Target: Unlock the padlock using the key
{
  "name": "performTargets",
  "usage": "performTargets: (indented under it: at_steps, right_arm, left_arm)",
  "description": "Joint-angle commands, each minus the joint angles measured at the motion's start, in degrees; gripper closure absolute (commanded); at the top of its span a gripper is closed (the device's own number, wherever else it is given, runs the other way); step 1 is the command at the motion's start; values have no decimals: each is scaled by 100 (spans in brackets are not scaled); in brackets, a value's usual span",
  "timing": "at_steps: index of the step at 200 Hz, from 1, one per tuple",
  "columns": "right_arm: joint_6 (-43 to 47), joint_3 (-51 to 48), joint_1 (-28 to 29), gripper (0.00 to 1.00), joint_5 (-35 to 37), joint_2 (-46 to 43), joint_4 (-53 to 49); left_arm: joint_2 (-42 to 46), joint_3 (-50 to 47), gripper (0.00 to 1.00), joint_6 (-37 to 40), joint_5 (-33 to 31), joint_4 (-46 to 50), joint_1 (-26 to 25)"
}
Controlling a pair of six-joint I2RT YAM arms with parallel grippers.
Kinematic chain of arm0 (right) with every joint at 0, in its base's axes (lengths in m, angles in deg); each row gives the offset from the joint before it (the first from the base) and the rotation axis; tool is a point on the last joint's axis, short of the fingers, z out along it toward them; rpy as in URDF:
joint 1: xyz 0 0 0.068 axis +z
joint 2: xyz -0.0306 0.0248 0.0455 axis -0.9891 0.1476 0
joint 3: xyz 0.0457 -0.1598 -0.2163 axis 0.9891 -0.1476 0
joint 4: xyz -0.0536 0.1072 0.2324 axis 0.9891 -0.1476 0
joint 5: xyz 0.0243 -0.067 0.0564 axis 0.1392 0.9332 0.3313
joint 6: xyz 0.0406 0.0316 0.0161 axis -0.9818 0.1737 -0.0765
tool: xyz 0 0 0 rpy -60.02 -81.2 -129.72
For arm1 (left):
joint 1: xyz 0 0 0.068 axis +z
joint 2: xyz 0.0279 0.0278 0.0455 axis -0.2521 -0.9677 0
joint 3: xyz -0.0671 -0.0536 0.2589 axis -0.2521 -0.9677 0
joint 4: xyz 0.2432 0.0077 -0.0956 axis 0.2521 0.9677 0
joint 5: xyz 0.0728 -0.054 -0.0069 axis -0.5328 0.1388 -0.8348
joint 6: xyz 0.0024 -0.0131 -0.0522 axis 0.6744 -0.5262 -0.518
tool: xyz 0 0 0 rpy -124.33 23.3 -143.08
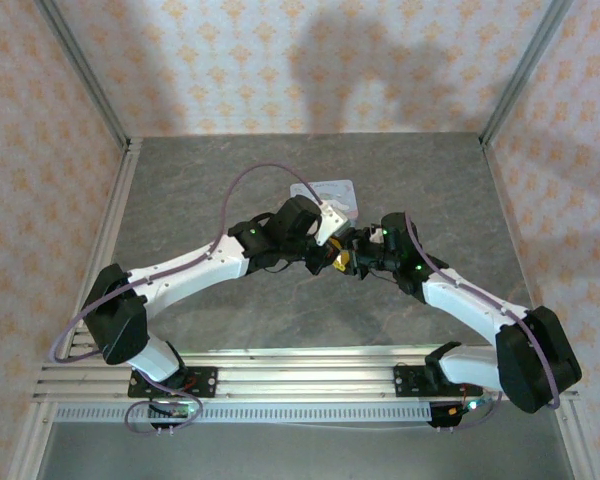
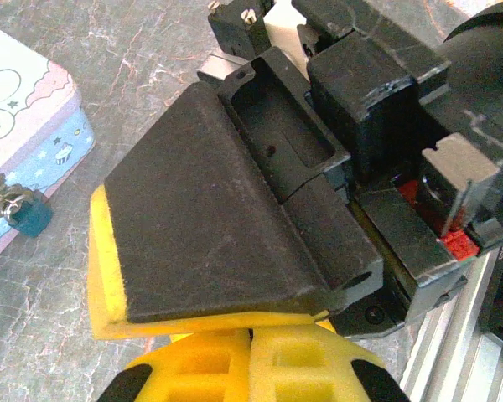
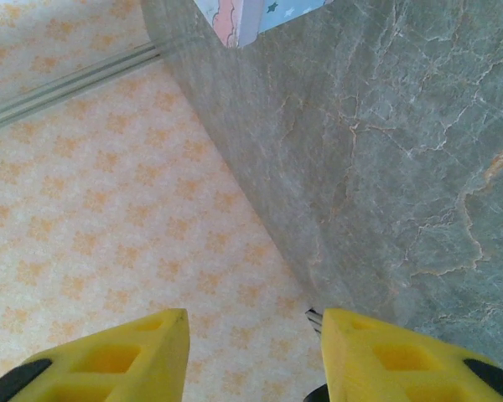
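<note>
the padlock (image 2: 29, 214) hangs at the edge of the tin (image 2: 33, 109), its shackle apparently closed, so we judge unlocking not yet done. our left gripper (image 2: 250, 356) is pressed together, and we cannot tell whether it pinches the key. the right gripper (image 3: 253, 325) is spread, holding nothing.

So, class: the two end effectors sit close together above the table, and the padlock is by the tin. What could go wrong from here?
1. Collision: the right end effector, jaws apart, sits almost against the shut left end effector. A small misjudged move could knock them together.
2. The padlock is tiny and sits at the edge of the tin. A clumsy approach might push the tin or padlock instead of gripping it.
</note>
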Motion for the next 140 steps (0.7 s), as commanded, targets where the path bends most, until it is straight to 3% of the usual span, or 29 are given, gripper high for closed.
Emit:
performTargets:
  at_steps: [1,42,109,140]
  right_arm:
    - [-170,-63,33,59,-105,-93,186]
    - [-74,-141,33,72,-19,-98,146]
    - [-25,-70,33,84,-18,-298,142]
    - [163,-49,33,98,23,-377,-14]
  left_arm:
    - [185,-145,100,-91,-75,-131,-24]
    - [353,-324,100,-78,-14,-75,-25]
    - [512,-597,100,-108,30,-130,-26]
    - [558,-645,100,-117,22,-148,-26]
